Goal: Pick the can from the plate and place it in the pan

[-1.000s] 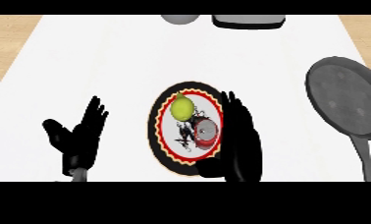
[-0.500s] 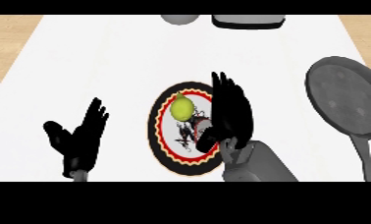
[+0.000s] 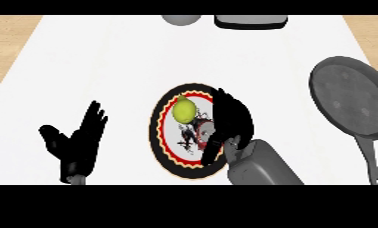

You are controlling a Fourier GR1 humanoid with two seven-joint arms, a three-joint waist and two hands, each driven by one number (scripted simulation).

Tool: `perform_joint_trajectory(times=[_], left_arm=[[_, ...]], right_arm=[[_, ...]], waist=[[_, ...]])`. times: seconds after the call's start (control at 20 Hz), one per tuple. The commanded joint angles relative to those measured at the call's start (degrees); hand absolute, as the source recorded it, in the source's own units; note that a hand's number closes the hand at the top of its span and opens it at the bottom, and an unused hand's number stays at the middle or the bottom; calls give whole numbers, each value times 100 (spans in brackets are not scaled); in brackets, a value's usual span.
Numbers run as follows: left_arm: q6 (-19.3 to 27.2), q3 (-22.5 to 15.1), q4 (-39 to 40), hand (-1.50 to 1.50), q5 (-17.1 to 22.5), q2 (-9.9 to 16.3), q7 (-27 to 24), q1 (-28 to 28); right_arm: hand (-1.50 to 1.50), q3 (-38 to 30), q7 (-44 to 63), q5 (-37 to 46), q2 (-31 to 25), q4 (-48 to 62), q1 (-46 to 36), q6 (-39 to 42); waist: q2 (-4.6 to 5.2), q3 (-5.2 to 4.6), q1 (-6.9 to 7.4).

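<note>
Black right hand [image 3: 230,122] over the round red-and-black-rimmed plate [image 3: 164,156], fingers curling around the small red can [image 3: 207,130], mostly hidden beneath. Dark grey round pan [image 3: 347,102] well right of plate.

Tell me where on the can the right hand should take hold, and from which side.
Grip the can round its side wall, coming from the right, as the right hand is placed. The can sits right of centre on the plate, with the lime just to its upper left, so the left side looks crowded. The hand hides most of the can, so its exact pose is unclear.
</note>
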Motion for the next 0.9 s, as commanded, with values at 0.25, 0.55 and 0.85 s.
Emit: perform_joint_trajectory(times=[0.25, 0.55, 0.85], left_arm=[[245, -30, 142, 0, -331, -387, -205, -57], [-80, 70, -430, 0, -198, -72, 201, 351], [42, -2, -562, 0, -360, -270, 338, 269]], right_arm=[[-150, 370, 837, 152, 83, -557, 394, 173], [-150, 377, 159, 765, 84, 163, 476, -570], [-150, 203, -191, 435, 84, 1031, 172, -846]], waist=[[-6, 2, -50], [-5, 5, -16], [4, 5, 6]])
